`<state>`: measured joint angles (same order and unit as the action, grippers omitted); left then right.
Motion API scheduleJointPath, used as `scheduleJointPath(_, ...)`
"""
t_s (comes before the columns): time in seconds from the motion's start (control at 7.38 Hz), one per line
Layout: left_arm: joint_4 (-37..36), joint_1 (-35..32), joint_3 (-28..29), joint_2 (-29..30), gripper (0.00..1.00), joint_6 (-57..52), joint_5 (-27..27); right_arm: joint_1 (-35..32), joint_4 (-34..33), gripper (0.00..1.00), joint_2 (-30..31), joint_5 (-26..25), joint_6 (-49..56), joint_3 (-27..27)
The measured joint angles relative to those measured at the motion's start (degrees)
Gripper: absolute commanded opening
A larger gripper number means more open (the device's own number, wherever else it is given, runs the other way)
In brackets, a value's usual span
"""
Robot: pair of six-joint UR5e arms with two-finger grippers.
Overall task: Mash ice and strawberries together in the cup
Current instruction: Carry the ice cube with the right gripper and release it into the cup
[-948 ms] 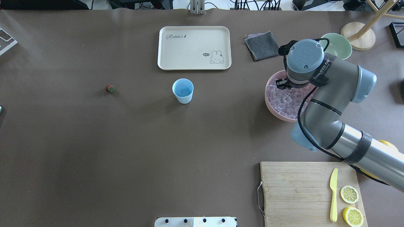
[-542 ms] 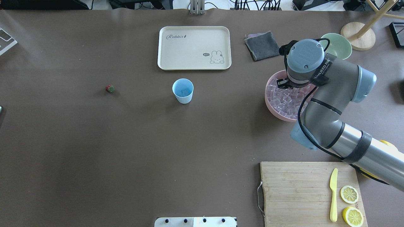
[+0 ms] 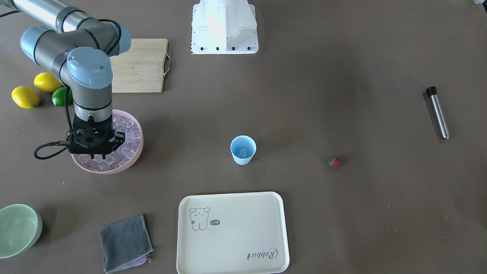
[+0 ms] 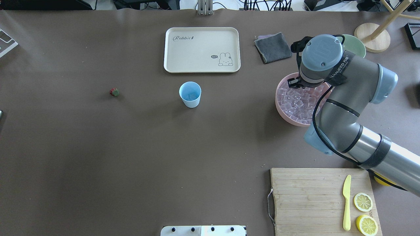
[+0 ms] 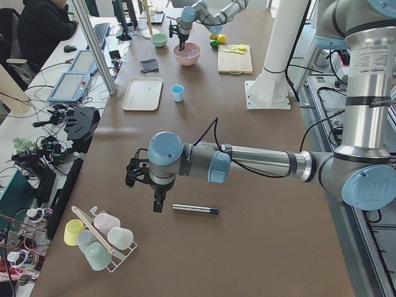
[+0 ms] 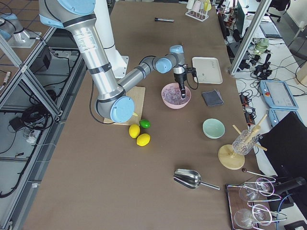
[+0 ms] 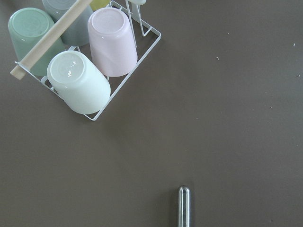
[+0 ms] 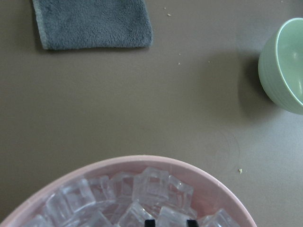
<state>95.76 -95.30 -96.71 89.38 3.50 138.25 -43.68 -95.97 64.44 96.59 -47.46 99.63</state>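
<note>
Facing the robot, front view: right gripper (image 3: 97, 155) points straight down w/ its tips in the ice (image 3: 127, 131) heaped in a pink bowl (image 3: 141, 144). Light-blue cup (image 3: 240, 160) stands upright mid-table, well apart from the bowl, w/ one cube inside. Strawberry (image 3: 333, 162) lies alone on the table, past the cup on the side away from the bowl. Steel rod w/ black cap (image 3: 437, 112) lies further out. Cream tray (image 3: 232, 232), grey cloth (image 3: 123, 243) and green bowl (image 3: 17, 230) sit along the near edge.

Overhead: right wrist hides most of the gripper, above the bowl's far part. Cup sits btwn strawberry and bowl, near the tray.

Left side view: left gripper (image 5: 158, 201) hangs tips-down near one end of the rod, beside a rack of cups (image 5: 99, 238); can't tell if it's wide or closed.

Right side view: right gripper upright in the bowl.

Left wrist cam: rod's end at bottom edge, rack at top left.

Right wrist cam: two dark fingertips (image 8: 150, 222) at bottom edge, a narrow gap apart, a cube btwn them; can't tell if it's clamped.
</note>
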Motion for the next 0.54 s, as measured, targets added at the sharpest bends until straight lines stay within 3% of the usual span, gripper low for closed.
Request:
scheduleJointPath(0.27, 0.0, -0.1, 0.0, 0.0, 0.98, 0.0, 0.0, -0.9, -0.3, 0.16, -1.0, 2.4, 0.0, 3.4)
scheduleJointPath(0.54, 0.0, -0.3, -0.1, 0.0, 0.98, 0.1, 0.0, 1.4, 0.3, 0.16, -7.2, 2.8, -1.1, 2.8)
